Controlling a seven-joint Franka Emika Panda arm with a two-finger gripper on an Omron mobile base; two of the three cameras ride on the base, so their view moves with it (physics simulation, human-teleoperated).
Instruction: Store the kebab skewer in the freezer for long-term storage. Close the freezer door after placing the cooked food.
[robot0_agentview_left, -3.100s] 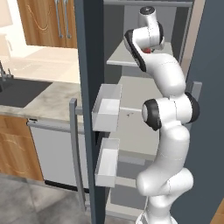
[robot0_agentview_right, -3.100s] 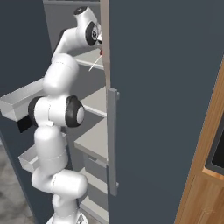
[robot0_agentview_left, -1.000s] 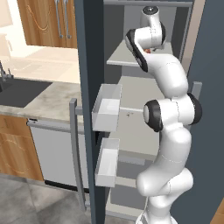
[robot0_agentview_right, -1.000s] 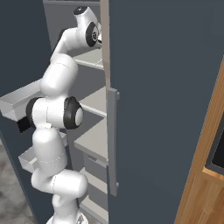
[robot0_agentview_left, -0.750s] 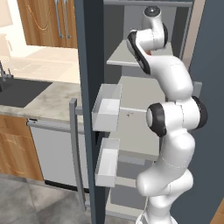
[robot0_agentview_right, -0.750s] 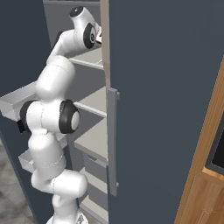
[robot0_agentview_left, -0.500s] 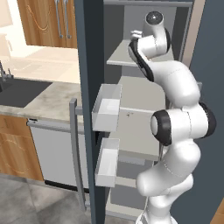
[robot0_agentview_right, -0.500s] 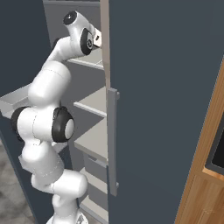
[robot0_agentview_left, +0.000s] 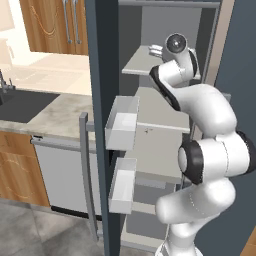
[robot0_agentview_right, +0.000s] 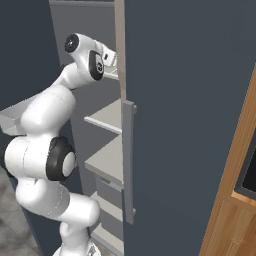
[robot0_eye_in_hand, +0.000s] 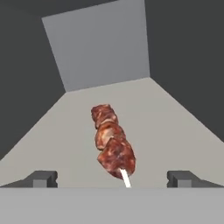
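Note:
The kebab skewer (robot0_eye_in_hand: 111, 142) lies on a grey upper shelf (robot0_agentview_left: 145, 62) inside the freezer, its reddish-brown meat chunks pointing toward the back wall and its pale stick end toward me. My gripper (robot0_eye_in_hand: 113, 178) is open, both fingertips (robot0_eye_in_hand: 43, 178) spread wide on either side of the stick end without touching it. In the left base view the gripper (robot0_agentview_left: 156, 49) hovers at the front of that shelf; the right base view has the gripper (robot0_agentview_right: 111, 57) beside the compartment's edge. The freezer door (robot0_agentview_left: 102, 100) stands wide open, white bins (robot0_agentview_left: 122, 122) on its inner side.
The closed matching fridge door (robot0_agentview_right: 190, 125) with its bar handle (robot0_agentview_right: 128, 160) stands right of the open compartment. Left of the freezer door are a stone counter (robot0_agentview_left: 55, 107), a dark sink (robot0_agentview_left: 20, 102), a silver dishwasher (robot0_agentview_left: 60, 170) and wooden cabinets (robot0_agentview_left: 55, 25).
The skewer that hung from my gripper in the earliest frames now lies on the shelf. My hand has drawn back toward the shelf's front and the elbow has swung right.

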